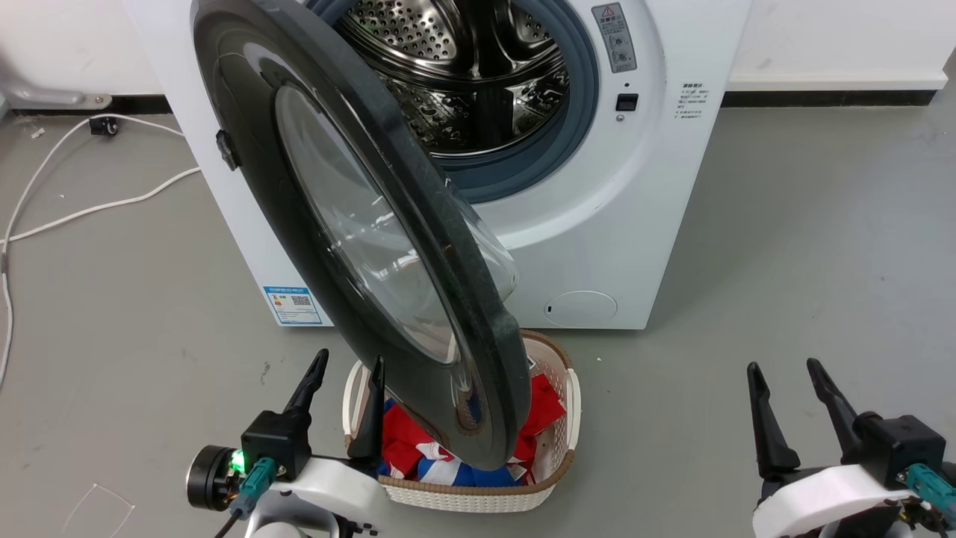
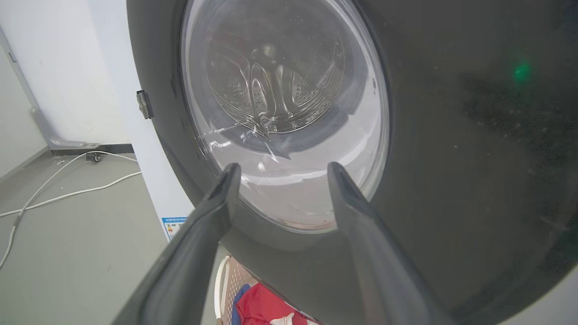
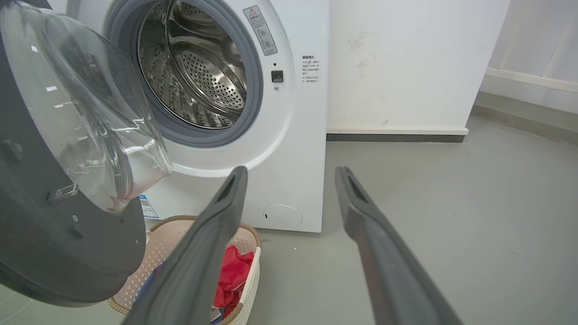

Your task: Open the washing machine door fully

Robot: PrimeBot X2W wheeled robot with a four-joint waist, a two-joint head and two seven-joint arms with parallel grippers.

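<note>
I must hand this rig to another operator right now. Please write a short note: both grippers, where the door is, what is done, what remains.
Left gripper: open, holding nothing, fingers close to the outer face of the washing machine door; I cannot tell if they touch it.
Right gripper: open, empty, well apart from the door.
Door: partly open, standing out from the washing machine above a basket of clothes.
Done: unlatched, part open.
Left: swing it fully open.

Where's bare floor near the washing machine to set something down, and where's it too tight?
Freest: the grey floor right of the washing machine, bordered by the wall skirting and the right gripper. Left of the machine is open too, except a white cable. Crowded: in front, where the washing machine door overhangs the basket beside the left gripper.
</note>
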